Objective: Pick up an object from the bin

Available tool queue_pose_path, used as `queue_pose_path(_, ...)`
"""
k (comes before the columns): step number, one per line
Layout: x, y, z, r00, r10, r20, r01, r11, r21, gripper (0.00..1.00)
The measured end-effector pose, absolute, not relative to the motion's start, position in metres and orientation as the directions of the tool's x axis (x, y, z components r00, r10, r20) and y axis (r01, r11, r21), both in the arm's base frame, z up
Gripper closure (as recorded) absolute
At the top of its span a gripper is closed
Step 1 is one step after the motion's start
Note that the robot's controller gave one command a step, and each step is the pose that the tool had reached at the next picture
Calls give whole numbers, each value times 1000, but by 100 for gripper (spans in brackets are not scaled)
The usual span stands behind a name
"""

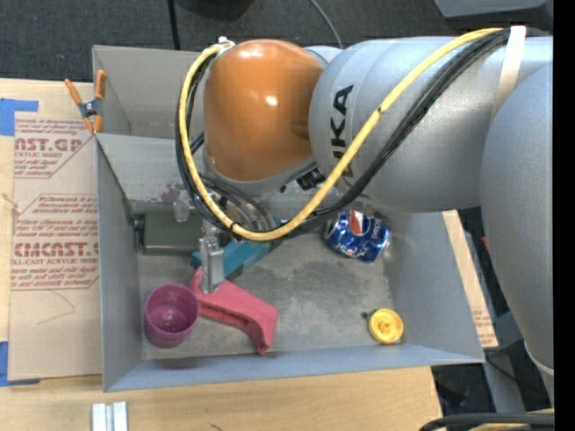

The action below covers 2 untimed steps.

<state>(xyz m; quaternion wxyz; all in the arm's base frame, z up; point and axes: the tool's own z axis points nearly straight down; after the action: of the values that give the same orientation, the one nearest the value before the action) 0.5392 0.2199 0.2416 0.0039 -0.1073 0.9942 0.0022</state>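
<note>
The grey arm (431, 124) with its orange cover (256, 106) and yellow cable reaches over the upper half of the grey metal bin (117, 241). The gripper (212, 272) hangs low near the bin's left side, its tip at the upper left end of a pink plastic piece (243, 311); I cannot tell how far open it is or whether it has hold of anything. That pink piece is a flat, bent strip, lying on the floor toward the bin's lower-left corner and slanting down to the right, where its end turns downward. A dark, boxy block (166, 232) sits against the left wall. A crushed blue can (358, 233) lies toward the right wall. A purple cup (171, 312) stands in the lower-left corner, touching the pink piece. A teal thing (241, 254) lies just beside the gripper, partly under the arm. A small yellow cap (386, 326) rests near the lower-right corner.
</note>
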Motion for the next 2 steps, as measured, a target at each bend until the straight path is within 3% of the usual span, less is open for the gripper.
queue_pose_path(1,538,219,237,-977,-214,0,-214,977,2,0)
queue_pose_path(2,526,217,221,-951,-308,-12,-308,951,2,0)
